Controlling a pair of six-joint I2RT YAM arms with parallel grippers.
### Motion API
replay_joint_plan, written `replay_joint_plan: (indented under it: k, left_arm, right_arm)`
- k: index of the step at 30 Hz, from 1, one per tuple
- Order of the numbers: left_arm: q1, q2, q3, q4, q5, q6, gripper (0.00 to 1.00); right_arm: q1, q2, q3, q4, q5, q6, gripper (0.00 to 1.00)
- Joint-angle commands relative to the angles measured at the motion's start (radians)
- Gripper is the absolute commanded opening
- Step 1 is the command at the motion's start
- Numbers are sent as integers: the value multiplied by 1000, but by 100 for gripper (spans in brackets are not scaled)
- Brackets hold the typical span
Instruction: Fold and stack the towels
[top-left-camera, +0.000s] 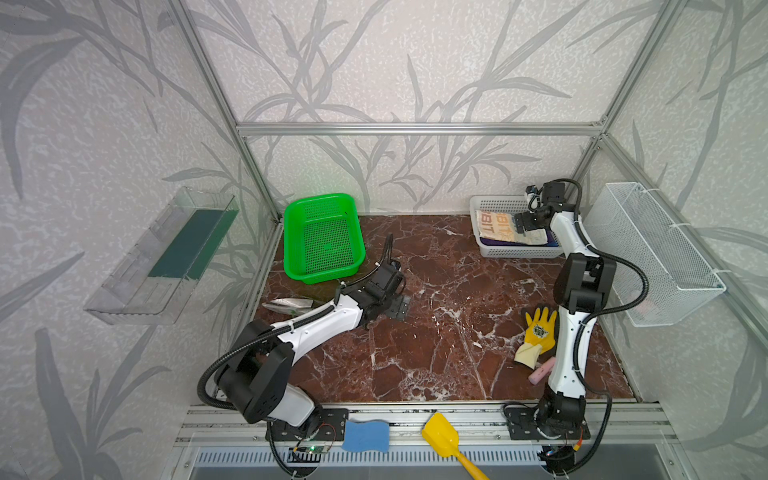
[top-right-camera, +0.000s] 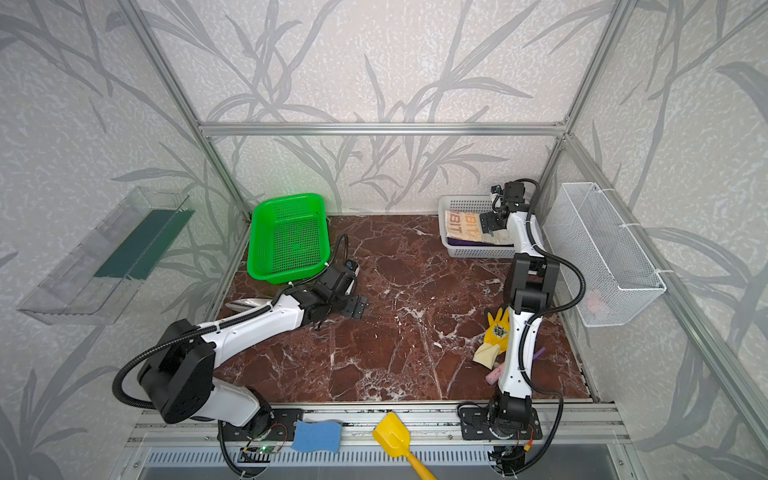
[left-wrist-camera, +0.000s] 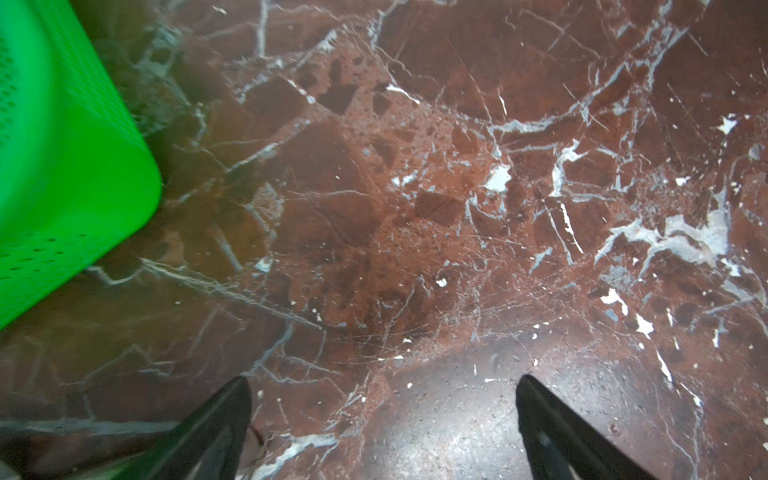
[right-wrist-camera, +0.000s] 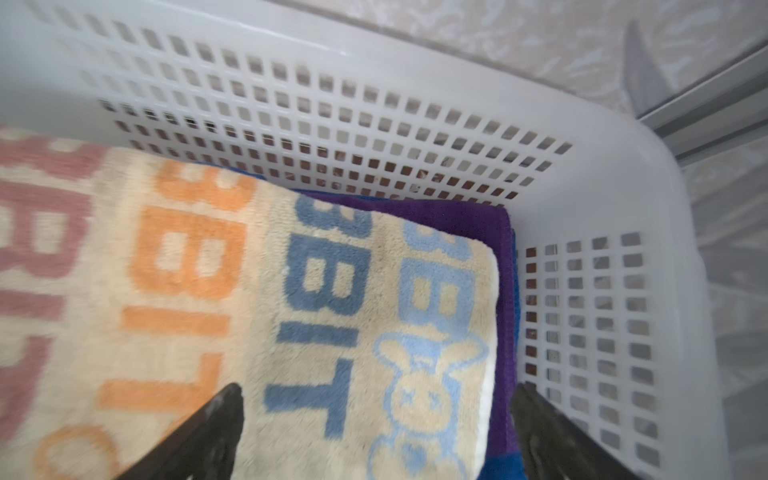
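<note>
My right gripper (right-wrist-camera: 378, 386) hangs spread open, gripping nothing, over the cream towel (right-wrist-camera: 332, 291). It lies folded atop the purple towel (right-wrist-camera: 457, 216) and blue towel (right-wrist-camera: 505, 465) in the white basket (right-wrist-camera: 623, 187), so the stack looks done. My left gripper (left-wrist-camera: 384, 378) is open and idle above the counter (left-wrist-camera: 415, 187).

The red-brown stone table (top-left-camera: 436, 332) holds a green basket (top-left-camera: 293, 245). Well to the right of that basket sit a white basket (top-left-camera: 519, 251) and a yellow glove (top-left-camera: 538, 332).

Towels (top-left-camera: 500, 228) stacked in the basket (top-left-camera: 494, 204) back right; tray (top-left-camera: 322, 205) back left; glove (top-left-camera: 539, 332) front right
</note>
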Motion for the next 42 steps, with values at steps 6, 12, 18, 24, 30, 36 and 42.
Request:
replay_joint_plan:
  k: [6, 12, 18, 24, 30, 36, 42]
  left_arm:
    - [151, -161, -99, 22, -216, 28, 99]
    - [279, -261, -219, 165, -270, 99, 99]
    - [391, -325, -385, 440, -246, 190, 99]
    - [519, -276, -433, 601, -137, 174, 99]
    - [590, -167, -436, 756, -59, 178, 99]
    - [642, -45, -471, 947, 17, 166, 99]
    - [660, 17, -526, 1152, 46, 174, 99]
  right_arm:
    - [149, -327, -384, 342, -1, -2, 99]
    - [227, -550, -763, 536, 12, 110, 99]
    - [291, -704, -1048, 625, 99, 168, 99]
    - [312, -781, -1284, 748, 159, 185, 99]
    - [312, -790, -1509, 988, 173, 179, 99]
    - [321, -866, -1688, 1259, 119, 126, 99]
    - [317, -735, -1845, 1691, 147, 149, 99]
